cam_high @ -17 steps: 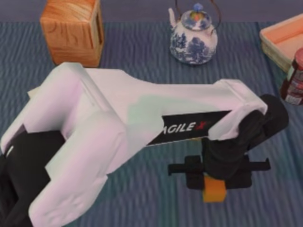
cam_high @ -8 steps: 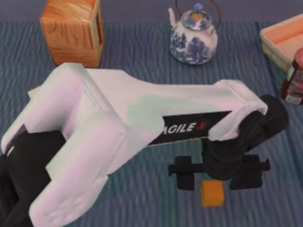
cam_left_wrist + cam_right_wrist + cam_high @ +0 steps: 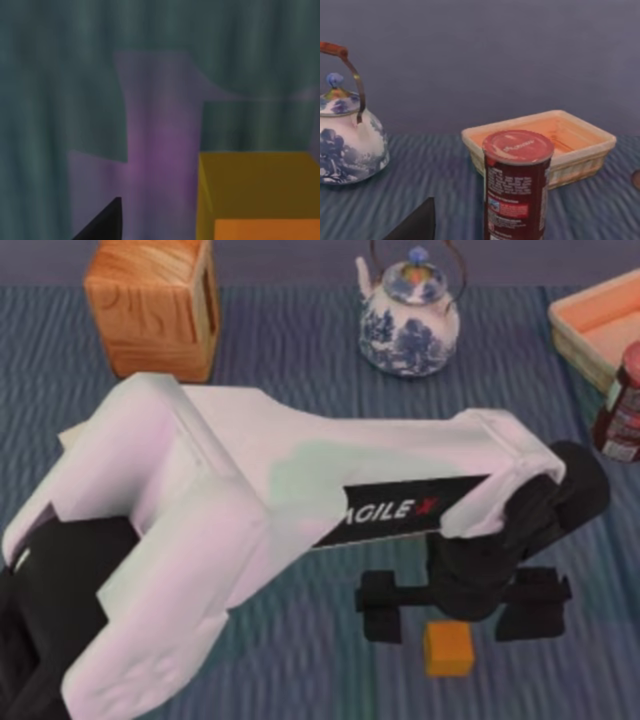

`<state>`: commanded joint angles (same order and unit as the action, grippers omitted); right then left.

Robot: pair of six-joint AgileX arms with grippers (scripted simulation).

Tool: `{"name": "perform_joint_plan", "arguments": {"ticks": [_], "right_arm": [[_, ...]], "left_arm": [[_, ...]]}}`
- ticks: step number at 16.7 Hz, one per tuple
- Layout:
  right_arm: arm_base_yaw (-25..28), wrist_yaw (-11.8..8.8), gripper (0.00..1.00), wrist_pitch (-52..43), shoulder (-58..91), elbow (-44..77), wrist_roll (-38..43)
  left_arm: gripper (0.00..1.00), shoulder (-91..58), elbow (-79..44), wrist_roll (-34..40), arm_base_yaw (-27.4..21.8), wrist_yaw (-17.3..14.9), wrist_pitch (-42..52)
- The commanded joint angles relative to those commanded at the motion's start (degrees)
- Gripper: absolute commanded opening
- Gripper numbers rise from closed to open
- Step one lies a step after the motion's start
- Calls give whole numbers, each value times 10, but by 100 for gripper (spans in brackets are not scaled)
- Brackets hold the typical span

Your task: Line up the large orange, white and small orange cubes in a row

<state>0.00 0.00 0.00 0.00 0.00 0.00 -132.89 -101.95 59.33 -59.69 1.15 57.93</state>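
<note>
A single yellow-orange cube (image 3: pixel 448 648) rests on the blue cloth near the front, right of centre. No other cube shows beside it, so I cannot tell whether it is the large or the small orange one. My left gripper (image 3: pixel 456 602) hovers just behind and above this cube, open, its fingers (image 3: pixel 381 606) spread wide and apart from it. The left wrist view shows the same cube (image 3: pixel 257 192) close by and one dark fingertip (image 3: pixel 107 222). The white cube and the other orange cube are hidden. My right gripper (image 3: pixel 475 236) is parked at the right, open and holding nothing.
A wood-grain box (image 3: pixel 152 305) stands back left and a blue-and-white teapot (image 3: pixel 409 315) back centre. At the right edge are a shallow tray (image 3: pixel 598 325) and a red can (image 3: pixel 622 405). My left arm (image 3: pixel 230 530) covers the table's middle and left.
My left gripper opened and let go of the orange cube. The cube stays on the cloth.
</note>
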Motion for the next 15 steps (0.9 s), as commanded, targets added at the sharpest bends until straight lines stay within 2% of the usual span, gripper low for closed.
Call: {"name": "perform_joint_plan", "arguments": {"ticks": [3,9,15], "right_arm": [[0,0,100,0,0,0,0],[0,0,100,0,0,0,0],[0,0,100,0,0,0,0]], "left_arm": [[100,5,-20,1,0,1,24],[100,33,-98,4,8,0,133],[100,32,-101,-2,8,1,136]]}}
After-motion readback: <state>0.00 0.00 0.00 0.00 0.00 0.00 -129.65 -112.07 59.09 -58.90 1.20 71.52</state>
